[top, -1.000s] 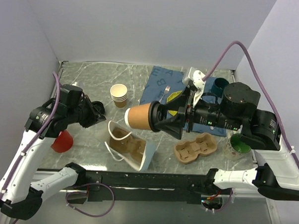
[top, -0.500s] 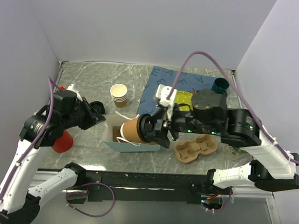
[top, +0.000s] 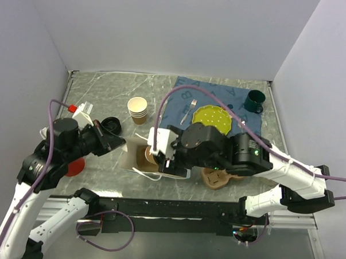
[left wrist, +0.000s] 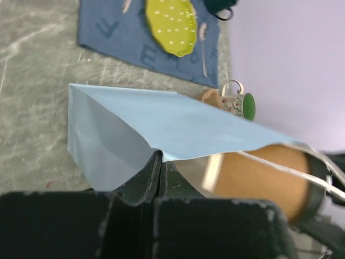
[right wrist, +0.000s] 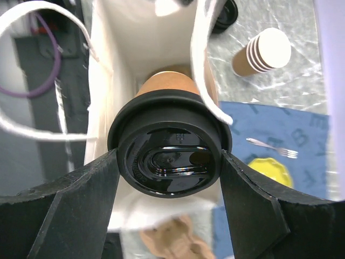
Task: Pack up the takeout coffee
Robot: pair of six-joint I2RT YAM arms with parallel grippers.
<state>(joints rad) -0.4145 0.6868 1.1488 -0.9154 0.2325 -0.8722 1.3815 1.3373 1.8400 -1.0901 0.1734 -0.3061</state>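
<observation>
The takeout coffee (top: 145, 155) is a brown paper cup with a black lid (right wrist: 170, 162). It sits down inside the mouth of a light blue paper bag (top: 128, 157) with white cord handles. My right gripper (top: 159, 157) is shut on it, one black finger (right wrist: 81, 199) on each side of the lid. In the right wrist view the bag's white inner walls (right wrist: 135, 54) surround the cup. My left gripper (top: 116, 143) is shut on the bag's left edge (left wrist: 161, 124), its jaws pinched together on the paper. The brown cup (left wrist: 259, 178) shows past that edge.
A stack of cream cups (top: 137, 110) and a loose black lid (top: 110, 125) stand behind the bag. A red cup (top: 75, 168) is at the left. A cardboard cup carrier (top: 217, 178) lies right of the bag. A blue cloth (top: 186, 95) holds a yellow plate (top: 212, 117), fork (top: 188, 112) and green mug (top: 254, 100).
My right arm swung left and down, carrying the cup from above the table into the bag's mouth. The bag went from tilted to upright, still held by the left gripper.
</observation>
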